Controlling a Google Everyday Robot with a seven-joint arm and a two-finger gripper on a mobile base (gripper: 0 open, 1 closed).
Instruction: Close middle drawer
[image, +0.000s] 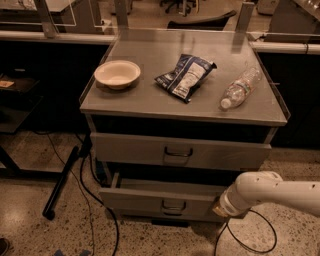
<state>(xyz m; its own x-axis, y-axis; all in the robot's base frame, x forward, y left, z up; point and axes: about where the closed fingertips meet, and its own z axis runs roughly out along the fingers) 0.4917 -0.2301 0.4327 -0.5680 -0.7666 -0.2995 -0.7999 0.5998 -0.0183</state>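
The grey cabinet (150, 107) fills the middle of the view, and the middle drawer (135, 200) stands pulled out from its front, below the taller top drawer (125, 149), which sits nearly flush; so the closing is not yet done. The white arm (280, 192) comes in low from the cabinet's right side, roughly level, its forearm bending toward the drawer's right end. The gripper (220, 209) is at that right end of the drawer front, against it or just beside it, well to the right of the small handle; whether it is open or closed cannot be told. The main risk, as I judge it, lies in that off-centre contact: a push at one corner could skew the drawer on its runners and jam it partway, or the gripper could slide off the panel's edge toward the cabinet's right side. A hard shove might also jolt the cabinet top, where the chip bag (185, 77) and bowl (117, 74) would likely hold, but the water bottle (240, 88), lying on its side near the right edge, could roll.
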